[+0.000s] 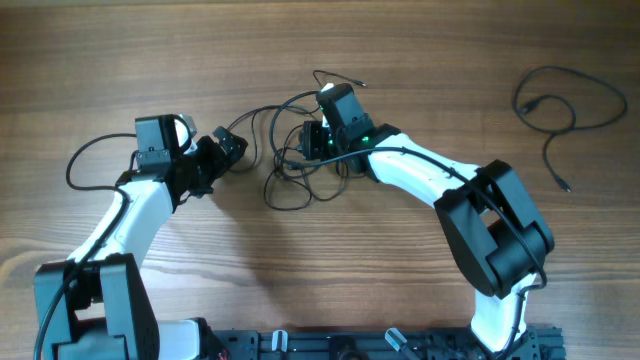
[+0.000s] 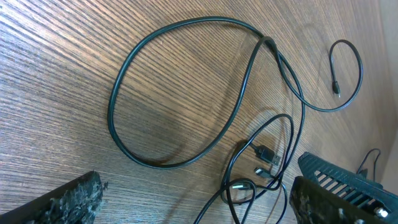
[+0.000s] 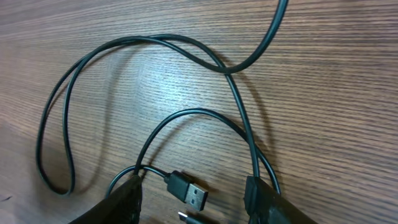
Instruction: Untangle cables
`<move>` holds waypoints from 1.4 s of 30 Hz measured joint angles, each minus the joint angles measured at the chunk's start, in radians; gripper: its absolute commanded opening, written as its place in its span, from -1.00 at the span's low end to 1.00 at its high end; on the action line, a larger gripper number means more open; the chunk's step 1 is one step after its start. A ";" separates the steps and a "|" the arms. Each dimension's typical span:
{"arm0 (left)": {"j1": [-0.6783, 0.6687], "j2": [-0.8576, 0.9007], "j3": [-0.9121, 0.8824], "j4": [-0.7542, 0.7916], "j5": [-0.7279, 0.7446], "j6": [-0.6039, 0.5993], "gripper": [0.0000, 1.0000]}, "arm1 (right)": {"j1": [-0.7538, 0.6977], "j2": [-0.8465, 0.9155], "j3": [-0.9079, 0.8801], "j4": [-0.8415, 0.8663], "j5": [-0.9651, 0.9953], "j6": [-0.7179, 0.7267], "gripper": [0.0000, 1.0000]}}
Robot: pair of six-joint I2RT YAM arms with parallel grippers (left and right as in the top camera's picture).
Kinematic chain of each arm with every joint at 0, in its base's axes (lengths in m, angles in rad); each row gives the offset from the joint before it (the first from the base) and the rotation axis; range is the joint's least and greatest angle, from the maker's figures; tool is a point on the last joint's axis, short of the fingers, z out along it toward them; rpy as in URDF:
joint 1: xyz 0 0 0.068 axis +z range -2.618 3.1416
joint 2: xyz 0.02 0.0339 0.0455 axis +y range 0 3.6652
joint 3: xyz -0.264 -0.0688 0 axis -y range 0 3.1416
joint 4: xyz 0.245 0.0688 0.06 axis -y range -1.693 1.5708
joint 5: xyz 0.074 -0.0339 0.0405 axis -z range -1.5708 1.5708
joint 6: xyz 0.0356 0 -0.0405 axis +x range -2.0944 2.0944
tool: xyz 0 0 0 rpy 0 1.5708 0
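The cables [image 1: 268, 190] lie as a tangle of thin black loops at the table's middle, between my two grippers. My left gripper [image 1: 228, 148] sits at the tangle's left edge. In the left wrist view it [image 2: 193, 208] stands wide open, with small crossing loops [image 2: 239, 190] and two metal plug tips between its fingers, and a big loop [image 2: 118, 93] ahead. My right gripper [image 1: 312, 140] is low over the tangle's top right. In the right wrist view it [image 3: 193, 202] stands open astride a USB plug [image 3: 188, 190], with gaps on both sides. A strand [image 3: 255, 155] runs under its right finger [image 3: 267, 199].
One separate black cable [image 1: 548, 150] lies in a loose loop at the far right of the wooden table [image 1: 150, 60]. The right arm's black ribbed housing [image 2: 348, 180] shows close to my left gripper's right finger.
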 measured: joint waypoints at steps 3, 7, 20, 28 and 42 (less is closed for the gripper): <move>0.000 0.000 0.000 0.000 0.000 0.000 0.97 | 0.000 0.000 0.000 -0.001 0.036 0.000 0.11; 0.000 0.000 0.000 0.000 0.000 0.000 0.97 | -0.002 0.020 0.000 -0.001 0.068 0.003 -0.12; 0.000 0.000 0.000 0.000 0.000 0.000 0.97 | -0.006 0.058 0.000 0.013 0.041 0.048 -0.61; 0.000 0.000 0.000 0.000 0.000 0.000 0.97 | -0.008 0.064 0.000 0.013 -0.009 0.048 -0.91; 0.000 0.000 0.000 -0.001 -0.011 0.000 0.97 | 0.064 -0.119 0.002 -0.008 -0.317 0.000 -0.92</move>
